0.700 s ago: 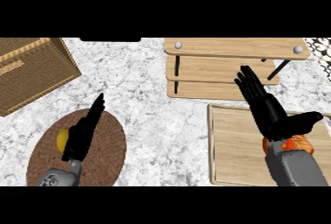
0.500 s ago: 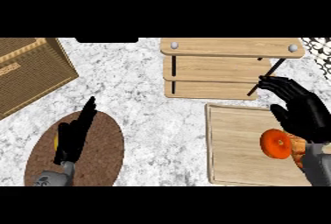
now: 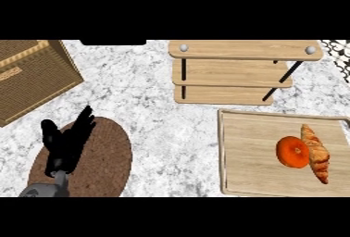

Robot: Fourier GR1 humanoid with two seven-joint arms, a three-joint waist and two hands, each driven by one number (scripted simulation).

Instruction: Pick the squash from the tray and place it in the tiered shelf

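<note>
- Worktop (image 3: 164,125): marbled white; it carries everything listed below.
- Tray (image 3: 253,152): pale wood, at the right. It holds the squash and a croissant. The right hand, which hung over this tray in the earlier frames, is now out of view.
- Tiered shelf (image 3: 236,69): pale wood boards on dark posts, just beyond the tray. Its boards are bare, so the placing is not yet done.
- Wicker basket (image 3: 31,76): top left, well apart from the task's things.
- Brown mat (image 3: 103,157): oval, lower left, under the left hand.
- Left hand (image 3: 65,141): black, fingers straight and apart, holding nothing. It is resting over the mat, as in the earlier frames.
- Croissant (image 3: 318,155): touching the squash on its right side. Risk: a grasp from that side is likely to catch or drag the croissant too.
- Squash (image 3: 294,152): round, orange, lying on the tray. Risk: its rounded shape may let it roll away from closing fingers, or off a narrow shelf board.
</note>
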